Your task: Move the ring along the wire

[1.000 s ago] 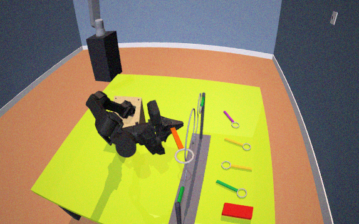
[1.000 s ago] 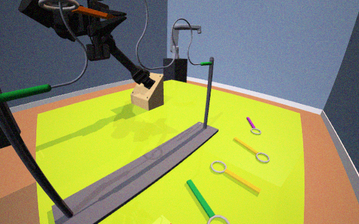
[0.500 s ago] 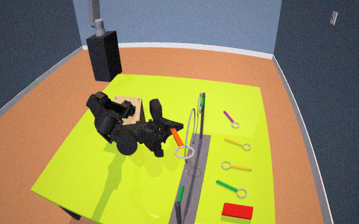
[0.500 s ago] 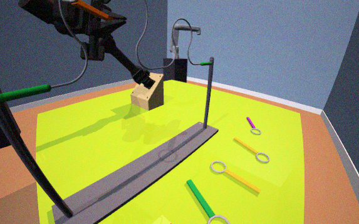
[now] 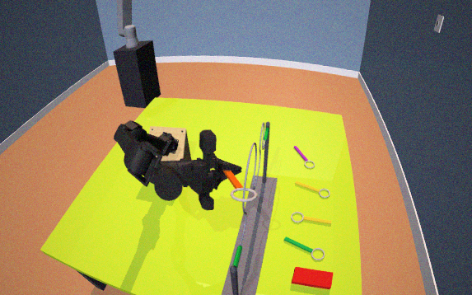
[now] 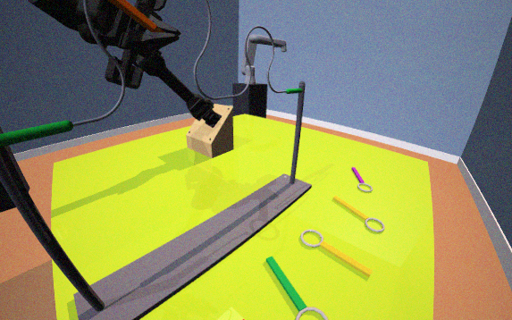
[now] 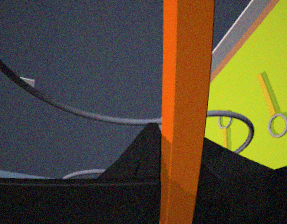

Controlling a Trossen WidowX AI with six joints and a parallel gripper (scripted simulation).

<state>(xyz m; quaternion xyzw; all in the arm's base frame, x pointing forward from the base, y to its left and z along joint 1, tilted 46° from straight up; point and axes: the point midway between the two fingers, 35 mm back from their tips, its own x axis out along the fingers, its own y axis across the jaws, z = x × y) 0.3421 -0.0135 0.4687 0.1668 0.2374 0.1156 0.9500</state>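
My gripper is shut on the orange handle, high above the table. The pale ring is around the grey wire at the rising stretch between the near green part and the tall middle arch. The ring is outside the exterior view and does not show in the wrist view. Whether it touches the wire is unclear. The far green part is bare.
The near post and far post stand on a grey base. Beyond it lie a purple-handled ring, two yellow-handled rings, a green-handled ring and a red block. The wire loops close to the fingers.
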